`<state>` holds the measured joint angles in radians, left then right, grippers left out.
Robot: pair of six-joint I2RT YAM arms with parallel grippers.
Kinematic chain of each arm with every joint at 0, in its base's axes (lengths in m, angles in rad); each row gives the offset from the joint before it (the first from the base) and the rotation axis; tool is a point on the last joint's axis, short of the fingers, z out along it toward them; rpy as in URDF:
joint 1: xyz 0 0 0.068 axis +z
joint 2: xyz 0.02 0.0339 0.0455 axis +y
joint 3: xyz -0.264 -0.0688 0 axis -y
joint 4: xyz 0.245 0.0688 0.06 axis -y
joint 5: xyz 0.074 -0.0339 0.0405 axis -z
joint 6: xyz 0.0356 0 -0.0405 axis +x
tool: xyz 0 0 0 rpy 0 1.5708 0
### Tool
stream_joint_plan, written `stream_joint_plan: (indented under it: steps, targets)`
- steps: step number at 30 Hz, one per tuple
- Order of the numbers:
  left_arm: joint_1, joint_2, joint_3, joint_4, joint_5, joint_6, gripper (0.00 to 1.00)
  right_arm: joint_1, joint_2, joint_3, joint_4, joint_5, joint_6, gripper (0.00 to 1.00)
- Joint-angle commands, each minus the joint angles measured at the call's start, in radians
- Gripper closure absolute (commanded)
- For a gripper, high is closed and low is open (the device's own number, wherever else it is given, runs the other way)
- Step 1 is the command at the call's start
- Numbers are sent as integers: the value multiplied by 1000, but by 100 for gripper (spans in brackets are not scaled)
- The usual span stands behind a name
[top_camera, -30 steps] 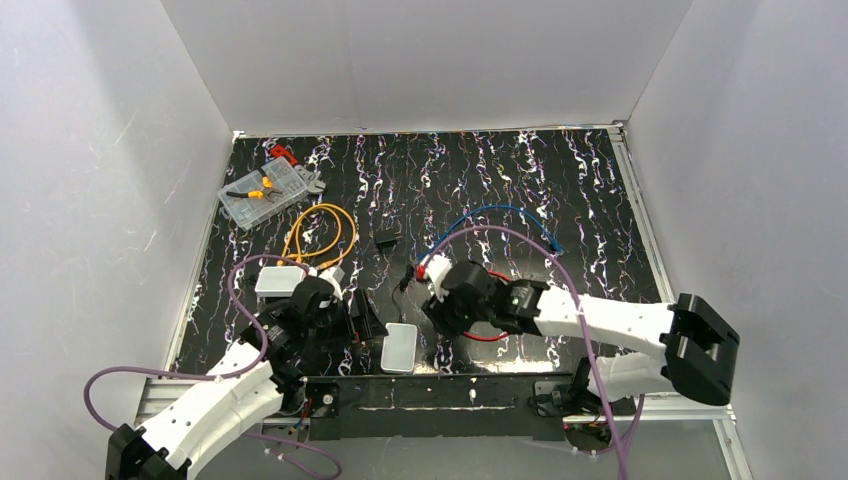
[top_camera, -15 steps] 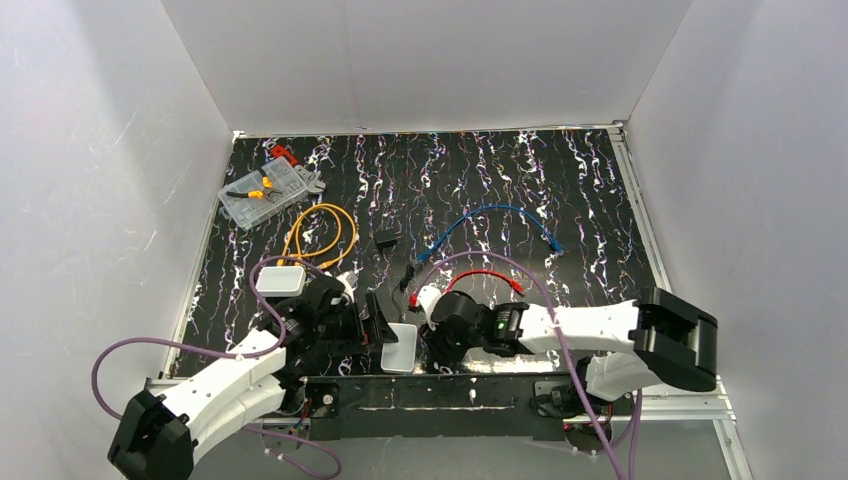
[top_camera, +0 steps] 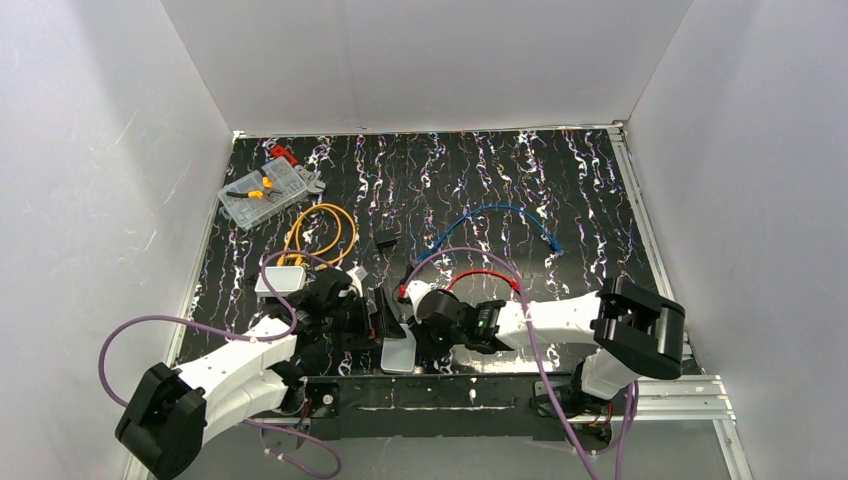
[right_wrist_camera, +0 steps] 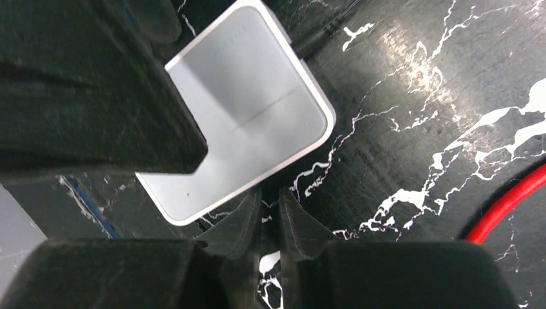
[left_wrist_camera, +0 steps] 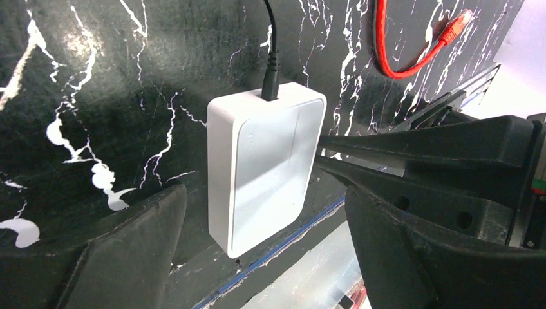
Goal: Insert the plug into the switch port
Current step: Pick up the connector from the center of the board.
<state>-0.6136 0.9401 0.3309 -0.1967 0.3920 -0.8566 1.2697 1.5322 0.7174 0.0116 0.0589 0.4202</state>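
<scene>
Black, white-veined worktop (top_camera: 560,190) between white walls. Down at its near edge the pale grey-white box (left_wrist_camera: 264,167) lies flat, with a black plug (left_wrist_camera: 269,84) seated in its far short edge. The left gripper (left_wrist_camera: 261,199) hangs over the box, its fingers spread wide, one to each long side. The right gripper (right_wrist_camera: 270,199) sits opposite, fingers drawn almost together with nothing between them, tips at the box's long edge. A red cable (left_wrist_camera: 381,38) lies loose just beyond.
</scene>
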Motion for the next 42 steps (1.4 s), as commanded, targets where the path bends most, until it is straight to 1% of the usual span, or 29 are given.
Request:
stream_joint_plan:
  steps: [1,4,13,23,30,34,42]
  targets:
    - [-3,37,4,-3,-28,26,7,3,38,31,32,76,68,80]
    - [-3,53,20,12,-34,26,9,3,62,52,22,115,98,83]
    - [-3,130,69,60,-58,21,10,-6,125,168,-78,266,136,83]
    - [-3,184,147,40,-131,65,10,-70,145,187,-93,278,151,83]
    - [-2,221,210,17,-160,105,9,-78,107,165,-126,313,142,82]
    - [-2,216,217,10,-163,112,9,-79,30,147,-170,364,131,76]
    - [-2,137,247,-84,-193,145,6,-88,-164,103,-305,471,116,52]
